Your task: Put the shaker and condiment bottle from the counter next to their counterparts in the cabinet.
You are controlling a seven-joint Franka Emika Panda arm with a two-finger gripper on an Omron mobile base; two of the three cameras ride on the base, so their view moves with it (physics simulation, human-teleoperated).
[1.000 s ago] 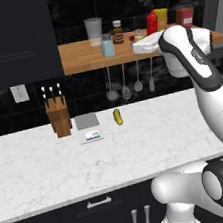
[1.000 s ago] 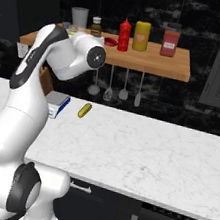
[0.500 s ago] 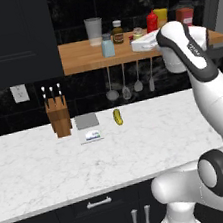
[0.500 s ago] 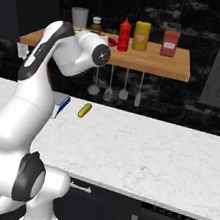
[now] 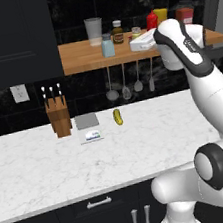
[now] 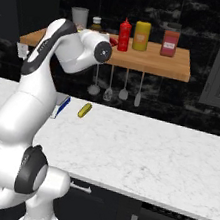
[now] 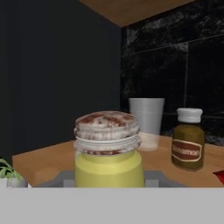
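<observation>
currently, in the left base view, the white arm rises from the lower right of the frame and bends to the upper right, its hand level with the cabinet (image 5: 82,54), the light-brown shelf board across the upper middle. on the board stand a clear tumbler (image 5: 94,31), a pale blue shaker (image 5: 107,46), a small brown jar (image 5: 117,31), the condiment bottle (image 5: 151,21) and a yellow bottle (image 5: 161,15). below, the white marble bench (image 5: 51,165) carries a knife block (image 5: 58,117) at left and a small yellow pickle-like thing (image 5: 117,116) near the middle.

in the right base view, the arm rises from the lower left and its hand sits at the upper left of the frame, against the shelf's front edge. the red condiment bottle (image 6: 124,35) stands just beside the yellow bottle (image 6: 141,35), so that half of the task looks done.

in the hand view, the shaker (image 7: 108,148) fills the lower middle, olive-yellow with a pinkish-tan top, very close to the camera. the tumbler (image 7: 146,122) and brown jar (image 7: 187,139) stand behind it on the shelf board. the end effector's fingers are hidden, so i cannot tell whether it is grasping the shaker or has released it.

the step in hand appears to be placing the shaker on the shelf. the next move likely calls for setting it upright beside the pale blue shaker without knocking the jar or tumbler.
</observation>
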